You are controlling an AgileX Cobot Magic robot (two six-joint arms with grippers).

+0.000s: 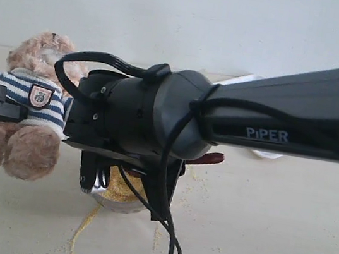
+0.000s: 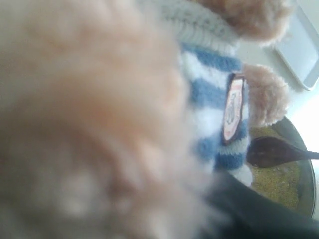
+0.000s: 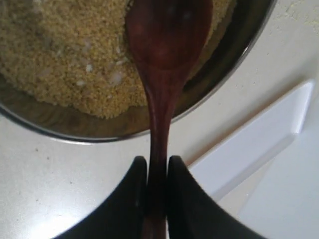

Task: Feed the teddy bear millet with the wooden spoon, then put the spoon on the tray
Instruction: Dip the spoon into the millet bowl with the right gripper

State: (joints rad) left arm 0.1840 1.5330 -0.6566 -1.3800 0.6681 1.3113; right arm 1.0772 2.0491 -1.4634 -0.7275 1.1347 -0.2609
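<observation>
Black arm (image 1: 313, 104) reads "PiPER"; badge (image 1: 40, 96) on teddy bear (image 1: 36, 56) perhaps unreadable.

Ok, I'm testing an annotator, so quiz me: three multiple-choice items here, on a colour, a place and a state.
1. The teddy bear's shirt stripes: A red-white; B blue-white; C green-yellow.
2. The wooden spoon's head: A over the millet in the metal bowl; B at the bear's mouth; C under the bear's foot.
3. The right gripper: A open; B shut on the spoon; C gripping the bowl.
Key: B, stripes show plainly; A, grains lie beneath it; B, fingers pinch the handle.
</observation>
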